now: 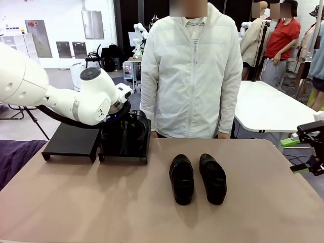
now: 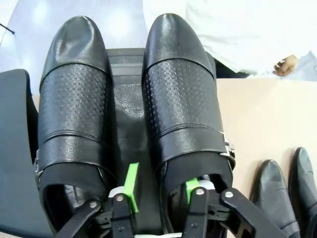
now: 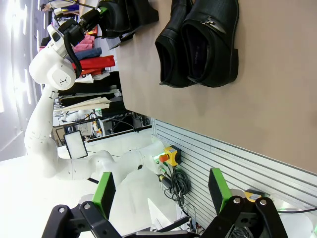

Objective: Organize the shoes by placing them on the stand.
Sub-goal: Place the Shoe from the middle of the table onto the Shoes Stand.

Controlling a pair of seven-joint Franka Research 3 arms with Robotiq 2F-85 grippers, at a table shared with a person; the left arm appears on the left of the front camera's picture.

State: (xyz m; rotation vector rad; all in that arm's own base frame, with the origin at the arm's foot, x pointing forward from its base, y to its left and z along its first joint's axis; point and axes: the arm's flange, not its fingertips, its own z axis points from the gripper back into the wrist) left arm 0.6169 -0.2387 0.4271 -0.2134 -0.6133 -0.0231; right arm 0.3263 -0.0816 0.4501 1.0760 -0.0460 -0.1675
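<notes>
Two black glossy shoes (image 2: 74,114) (image 2: 181,99) stand side by side on the right section of the black stand (image 2: 126,99). My left gripper (image 2: 162,187) hangs over their heels, open. One green pad sits between the shoes and the other inside the right shoe's opening, with that shoe's inner wall loose between them. From the front, the left gripper (image 1: 124,129) covers this pair on the stand (image 1: 71,144). Two more shoes (image 1: 181,178) (image 1: 212,178) lie on the table's middle. My right gripper (image 3: 161,193) is open and holds nothing, at the table's right edge (image 1: 309,147).
A person in a white jacket (image 1: 190,76) stands at the far side, one hand (image 2: 285,64) near the table edge. The stand's left section (image 1: 68,139) carries nothing. A purple cloth (image 1: 15,157) lies at the left. The tan tabletop (image 1: 101,202) is bare in front.
</notes>
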